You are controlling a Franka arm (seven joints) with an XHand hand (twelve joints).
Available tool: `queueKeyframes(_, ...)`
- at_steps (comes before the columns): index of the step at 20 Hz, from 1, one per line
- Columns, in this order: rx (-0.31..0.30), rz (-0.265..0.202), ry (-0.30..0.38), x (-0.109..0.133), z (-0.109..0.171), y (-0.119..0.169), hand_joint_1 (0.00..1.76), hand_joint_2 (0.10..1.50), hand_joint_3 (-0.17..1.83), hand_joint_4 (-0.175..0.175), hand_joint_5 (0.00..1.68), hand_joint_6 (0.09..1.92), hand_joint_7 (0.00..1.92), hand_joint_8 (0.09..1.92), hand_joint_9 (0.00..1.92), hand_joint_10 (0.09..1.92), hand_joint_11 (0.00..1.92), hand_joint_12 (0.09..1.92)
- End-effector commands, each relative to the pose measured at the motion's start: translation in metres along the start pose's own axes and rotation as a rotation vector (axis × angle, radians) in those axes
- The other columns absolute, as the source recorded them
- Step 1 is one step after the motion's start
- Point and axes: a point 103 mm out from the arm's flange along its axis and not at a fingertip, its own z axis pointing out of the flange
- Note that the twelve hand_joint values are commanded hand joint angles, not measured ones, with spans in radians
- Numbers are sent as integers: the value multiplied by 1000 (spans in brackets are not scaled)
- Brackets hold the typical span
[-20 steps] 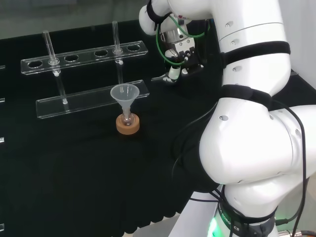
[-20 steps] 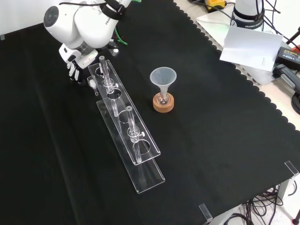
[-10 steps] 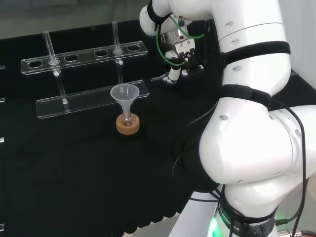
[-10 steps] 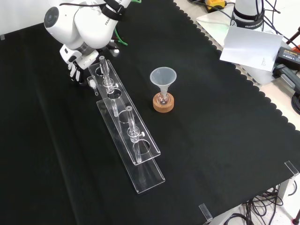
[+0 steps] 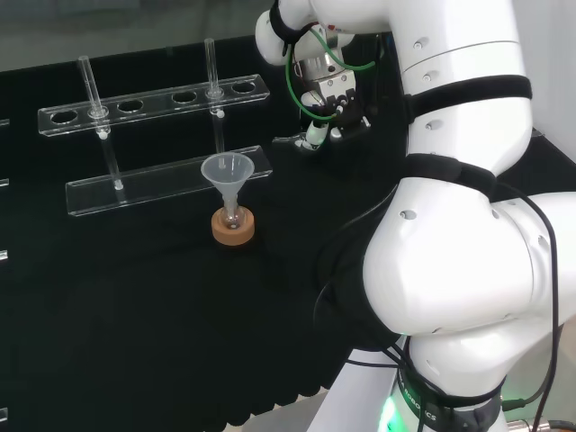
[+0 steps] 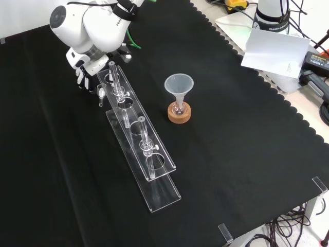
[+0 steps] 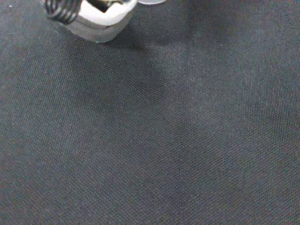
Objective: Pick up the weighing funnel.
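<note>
Arm: the white links are standing at the head view's right and reaching toward the table's far right part. In the front view the arm is coming in at the top left.
Table: its black cloth is carrying all the ware.
Rack: the clear rack is running along the far side in the head view, with two tubes standing upright in it.
Funnel: it is standing mouth up with its stem in a small flask on a cork ring, well apart from the hand.
Hand: it is hanging low over the cloth near the rack's right end in the head view. Its fingers are curling downward and appear to be pinching the weighing funnel's near end.
Weighing funnel: it is sticking out leftward from the fingertips in the head view, toward the rack's lower plate. Its long axis is lying about level and its thin end is pointing away from the hand. In the front view it is showing just below and right of the hand, just beside the rack's top end.
Key relation: the piece is lying on the hand's rack side with its axis aiming at the rack, so the lift is probably needing to go straight up.
Progress: the grasp is looking made, though I cannot tell whether the piece is clearing the cloth.
</note>
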Motion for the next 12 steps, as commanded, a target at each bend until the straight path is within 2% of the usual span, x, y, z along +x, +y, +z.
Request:
queueKeyframes(1,-39,32,-21,0,-3,-4,1114,759,445,175,1290,564,590,671,898,453,713,1130)
queueKeyframes(4,-52,39,-8,-5,-7,-7,1125,700,538,175,1321,536,607,678,963,400,795,1076)
queueKeyframes(12,-77,76,67,-21,-9,-18,1131,688,543,175,1348,488,605,694,1012,364,872,1026)
